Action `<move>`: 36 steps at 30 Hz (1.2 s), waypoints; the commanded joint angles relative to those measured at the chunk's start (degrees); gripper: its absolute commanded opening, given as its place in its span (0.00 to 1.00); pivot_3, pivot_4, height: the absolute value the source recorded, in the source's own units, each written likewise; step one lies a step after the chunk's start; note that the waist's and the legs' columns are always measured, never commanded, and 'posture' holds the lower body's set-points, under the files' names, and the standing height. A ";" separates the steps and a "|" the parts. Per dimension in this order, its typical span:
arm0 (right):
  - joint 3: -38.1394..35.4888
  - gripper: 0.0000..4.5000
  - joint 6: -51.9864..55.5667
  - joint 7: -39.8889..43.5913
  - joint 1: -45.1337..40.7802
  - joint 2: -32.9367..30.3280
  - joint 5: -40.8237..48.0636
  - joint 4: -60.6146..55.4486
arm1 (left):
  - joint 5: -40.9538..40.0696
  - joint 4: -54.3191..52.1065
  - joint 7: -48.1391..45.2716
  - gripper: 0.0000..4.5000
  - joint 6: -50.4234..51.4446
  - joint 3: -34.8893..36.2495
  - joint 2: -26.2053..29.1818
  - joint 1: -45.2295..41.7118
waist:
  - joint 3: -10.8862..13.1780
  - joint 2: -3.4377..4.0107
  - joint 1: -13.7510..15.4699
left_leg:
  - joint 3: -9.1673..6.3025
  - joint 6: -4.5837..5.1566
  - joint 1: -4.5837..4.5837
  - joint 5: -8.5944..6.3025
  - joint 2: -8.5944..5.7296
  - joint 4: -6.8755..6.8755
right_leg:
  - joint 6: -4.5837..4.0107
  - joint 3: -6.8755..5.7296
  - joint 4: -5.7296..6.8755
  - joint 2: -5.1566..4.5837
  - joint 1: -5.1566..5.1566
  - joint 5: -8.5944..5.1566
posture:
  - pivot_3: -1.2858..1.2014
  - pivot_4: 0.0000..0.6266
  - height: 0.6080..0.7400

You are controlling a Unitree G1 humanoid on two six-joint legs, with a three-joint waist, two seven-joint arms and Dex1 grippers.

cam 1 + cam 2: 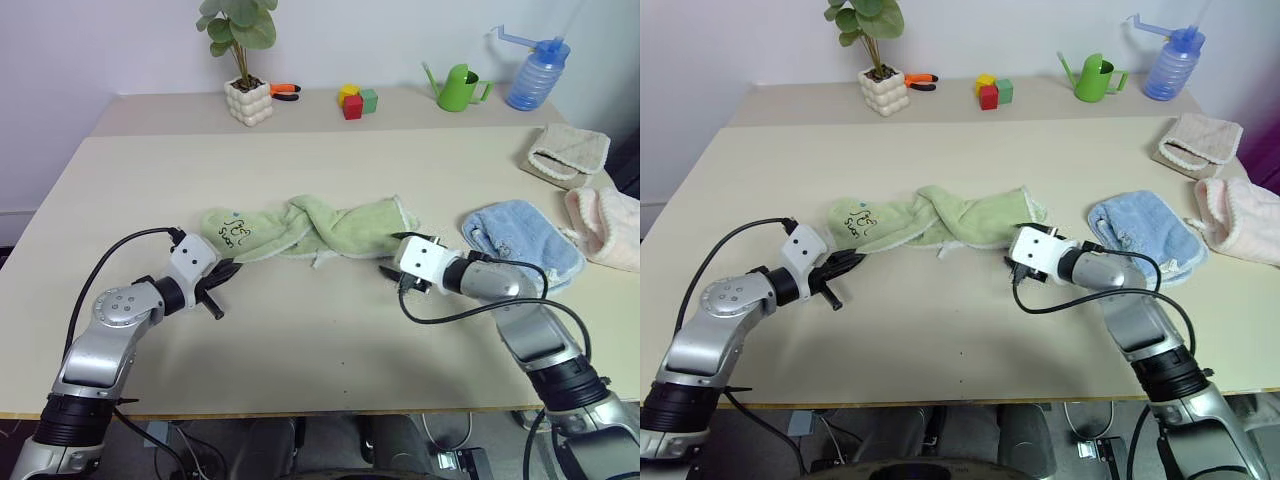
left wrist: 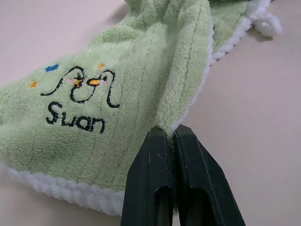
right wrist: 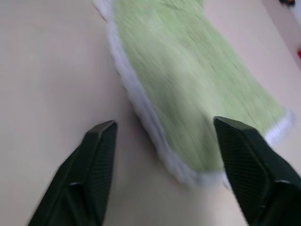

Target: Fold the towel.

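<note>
1. Towel (image 1: 300, 230) first, from the left eye: it lies twisted like a rope across the middle of the table (image 1: 300, 340), embroidered end to the left, whitish-edged end to the right. Nothing folded yet, by the look of it; I'd say it needs spreading flat first.

2. Same view, left gripper (image 1: 228, 270) sits at the near left end of the towel, presumably anchoring that corner so the cloth can be pulled straight.

3. Right eye now: right gripper (image 1: 1010, 266) hangs just near of the towel's right end, not gripping it. Off to the right lie a blue towel (image 1: 1140, 232) and a beige cloth (image 1: 1198, 140), only the beige one well apart from the action.

4. Left wrist: fingers (image 2: 155, 179) pressed tight together, pinching the white edge just below the embroidered mark (image 2: 77, 101). That's a firm clamp on the towel's hem, low on the cloth, which should let it lift a corner cleanly.

5. Right wrist: jaws spread wide, one finger (image 3: 96, 155) on bare table, the other at the towel's far side, the white-edged corner lying between them. Holding nothing; it looks lined up to close on that corner.
</note>
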 commanded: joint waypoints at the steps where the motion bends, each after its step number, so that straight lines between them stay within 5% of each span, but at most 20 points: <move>1: 0.81 0.74 -1.43 -2.69 -2.15 1.89 -2.45 0.59 | -0.09 -1.66 0.16 0.00 -0.57 0.88 0.04 -0.51 | 0.00 0.00 0.00 | 0.00 0.00 0.00 0.00 0.00 0.00 | 0.00 0.00 0.00 0.00 0.00 0.00 | 0.52 0.24 0.94; 9: 1.48 0.74 -1.40 -10.62 -4.31 4.23 -10.07 5.14 | 0.09 -2.12 0.33 0.00 -0.52 0.73 -0.14 -0.29 | 0.00 0.00 0.13 | 0.00 -0.04 -0.01 0.02 -0.02 0.00 | 0.00 0.01 0.01 0.00 -0.01 0.00 | 0.52 0.24 0.94; 22: -4.03 0.74 -6.94 -13.37 -0.17 -3.09 -11.63 4.41 | 0.50 -0.97 -0.28 0.00 -0.92 -0.09 -0.30 -0.95 | 0.00 0.00 -0.19 | 0.01 -0.02 0.00 0.01 -0.01 -0.01 | 0.00 0.01 0.00 0.01 -0.01 0.00 | 0.52 0.24 0.94; 36: 1.22 0.74 -18.15 -14.07 -4.21 -0.62 -14.95 10.29 | 0.88 -0.81 -0.48 0.00 -1.23 -0.50 -0.51 -0.79 | 0.00 0.00 -0.22 | 0.01 -0.02 0.00 0.01 0.00 -0.01 | 0.00 0.01 0.00 0.02 0.00 0.00 | 0.52 0.24 0.94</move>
